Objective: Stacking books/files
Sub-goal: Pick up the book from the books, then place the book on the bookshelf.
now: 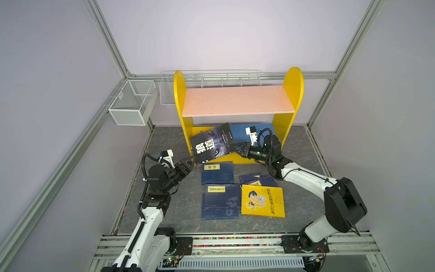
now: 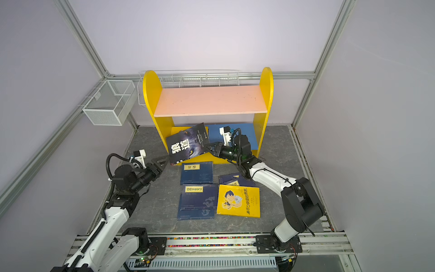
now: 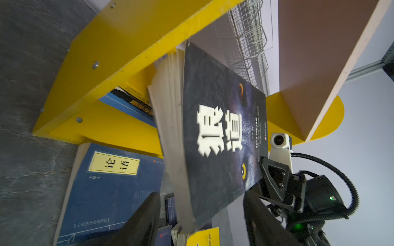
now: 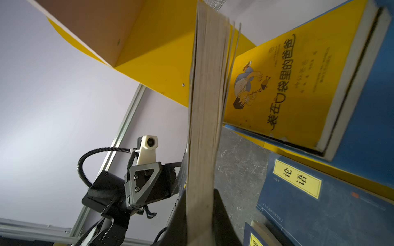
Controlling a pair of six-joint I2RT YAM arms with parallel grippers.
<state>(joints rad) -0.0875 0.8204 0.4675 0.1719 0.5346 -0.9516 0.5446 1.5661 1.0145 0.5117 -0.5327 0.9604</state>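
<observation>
A black book (image 1: 213, 143) with a large white Chinese title hangs tilted in front of the shelf's lower bay. My right gripper (image 1: 231, 148) is shut on its right edge, and both fingers (image 4: 221, 213) press the page block (image 4: 202, 149). My left gripper (image 1: 191, 161) is open at the book's lower left corner. That corner (image 3: 204, 204) lies between the spread fingers (image 3: 145, 219) with gaps on both sides. Navy books (image 1: 217, 173) (image 1: 222, 199) and a yellow book (image 1: 262, 200) lie flat on the table. Another yellow book (image 4: 287, 85) lies in the lower bay.
The yellow shelf (image 1: 180, 99) with a pink top board (image 1: 237, 100) stands at the back. Its lower floor is yellow (image 1: 240, 134). More navy books (image 1: 257, 180) lie under my right arm. White wire baskets (image 1: 133, 102) (image 1: 211, 77) hang on the back and left walls.
</observation>
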